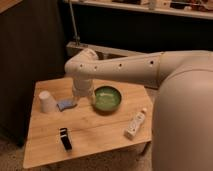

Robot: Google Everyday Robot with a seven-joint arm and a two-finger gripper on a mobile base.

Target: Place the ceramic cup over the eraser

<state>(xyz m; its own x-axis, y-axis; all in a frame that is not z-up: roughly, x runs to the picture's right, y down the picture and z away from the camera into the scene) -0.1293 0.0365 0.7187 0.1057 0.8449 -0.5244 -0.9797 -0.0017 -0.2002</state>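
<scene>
The white ceramic cup (46,101) stands upside down near the table's left edge. The black eraser (65,138) lies toward the front left of the wooden table (95,135), well apart from the cup. My gripper (82,98) hangs from the white arm above the middle of the table, between the cup and the green bowl (107,98), to the right of the cup and behind the eraser. It holds nothing that I can see.
A flat light-blue pad (66,104) lies just right of the cup, under the gripper's left side. A white bottle-like object (135,124) lies at the right. The arm's large white body (185,115) fills the right side. A dark cabinet stands at left.
</scene>
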